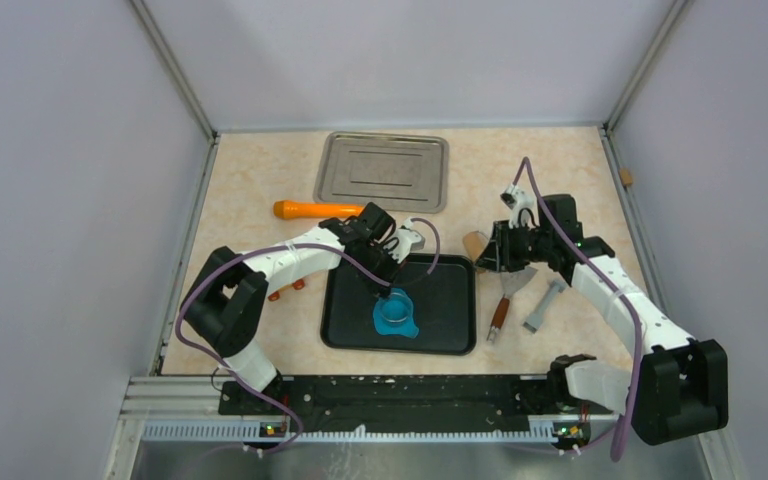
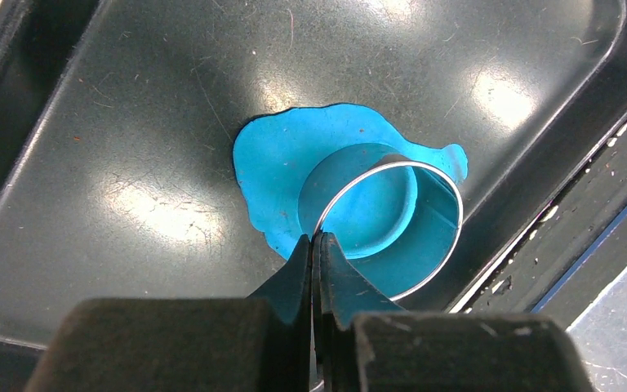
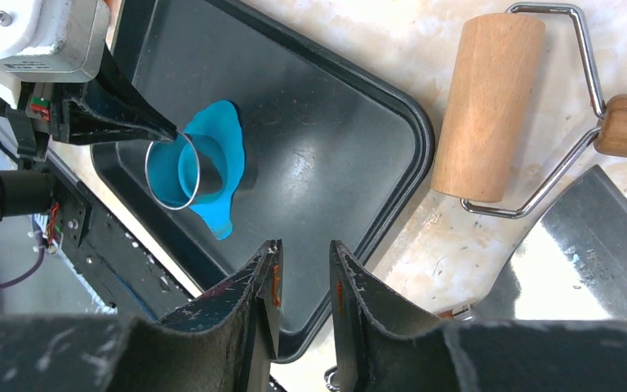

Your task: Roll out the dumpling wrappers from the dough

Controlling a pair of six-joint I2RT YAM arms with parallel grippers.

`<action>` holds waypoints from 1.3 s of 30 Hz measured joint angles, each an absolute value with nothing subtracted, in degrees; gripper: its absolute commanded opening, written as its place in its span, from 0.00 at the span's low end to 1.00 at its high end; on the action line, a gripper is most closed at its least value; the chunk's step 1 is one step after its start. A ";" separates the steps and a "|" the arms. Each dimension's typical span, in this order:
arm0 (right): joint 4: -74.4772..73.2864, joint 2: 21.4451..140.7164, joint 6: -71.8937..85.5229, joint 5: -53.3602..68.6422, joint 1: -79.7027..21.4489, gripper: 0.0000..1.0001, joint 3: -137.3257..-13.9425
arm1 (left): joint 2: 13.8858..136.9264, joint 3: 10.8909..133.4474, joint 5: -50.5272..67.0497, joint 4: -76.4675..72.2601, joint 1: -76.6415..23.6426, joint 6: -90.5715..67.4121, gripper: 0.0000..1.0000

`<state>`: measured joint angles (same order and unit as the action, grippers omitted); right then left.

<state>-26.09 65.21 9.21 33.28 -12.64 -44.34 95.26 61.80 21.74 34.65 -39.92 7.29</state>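
Starting at the left of the tabletop (image 1: 250, 200), an orange stick (image 1: 315, 210) lies at 10 o'clock from the black tray (image 1: 450, 300), and a metal tray (image 1: 383, 172) sits at 12 o'clock.

The left gripper (image 2: 313, 241) is pinched tight on the thin rim of a metal ring cutter (image 2: 437, 229), which it holds over the dough (image 2: 294, 155). The dough is a bright blue, flattened, ragged-edged sheet lying in the black tray towards 6 o'clock, near the front wall. A round outline (image 2: 359, 212) the size of the ring shows in the sheet. Whether it is cut right through cannot be told.

The dough looks soft, light and a little tacky. It will likely dent under any pinch, cling to the ring or the glossy tray, and stretch or tear if pulled by an edge. A cut disc would be better lifted from underneath with a thin blade than gripped. The ring itself is stiff and slick, so a hold across its wall seems right.

At 2 o'clock from the tray, the right gripper (image 3: 304, 269) hovers with a narrow gap between its fingers and nothing in it. Beyond it, at 3 o'clock, lie a wooden roller (image 3: 486, 106) and a scraper (image 3: 588, 245).
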 measured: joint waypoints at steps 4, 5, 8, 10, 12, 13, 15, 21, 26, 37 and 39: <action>-26.13 65.17 9.21 33.12 -12.64 0.29 -44.25 | 95.26 61.80 21.32 34.68 -39.92 7.49 0.00; -26.13 65.12 9.21 33.10 -12.64 0.29 -44.25 | 95.26 61.80 21.30 34.68 -39.92 7.49 0.00; -26.11 64.88 9.21 33.08 -12.64 0.29 -44.25 | 95.26 61.82 21.30 34.68 -39.92 7.46 0.00; -26.11 64.86 9.21 33.08 -12.64 0.34 -44.25 | 95.26 61.80 21.30 34.68 -39.92 7.46 0.07; -26.13 64.86 9.13 33.10 -12.64 0.44 -44.25 | 95.26 61.82 21.32 34.70 -39.92 7.51 0.15; -26.11 64.86 9.08 33.23 -12.64 0.49 -44.25 | 95.22 61.82 21.32 34.74 -39.92 7.51 0.21; -26.11 64.86 8.73 34.06 -12.64 0.54 -44.21 | 95.09 61.84 21.37 34.98 -39.92 7.73 0.33; -25.56 65.23 6.79 40.86 -13.72 0.54 -43.51 | 93.14 62.50 20.45 35.99 -39.83 7.05 0.53; -22.06 69.76 8.27 43.79 -17.87 0.54 -43.51 | 90.08 62.39 20.80 35.94 -37.69 3.86 0.56; -15.62 84.18 13.76 51.13 -25.32 0.54 -43.44 | 86.11 46.85 39.70 25.69 -25.61 -11.68 0.45; -14.46 86.46 14.20 52.51 -25.82 0.53 -43.44 | 85.86 44.71 41.76 24.14 -25.69 -13.69 0.39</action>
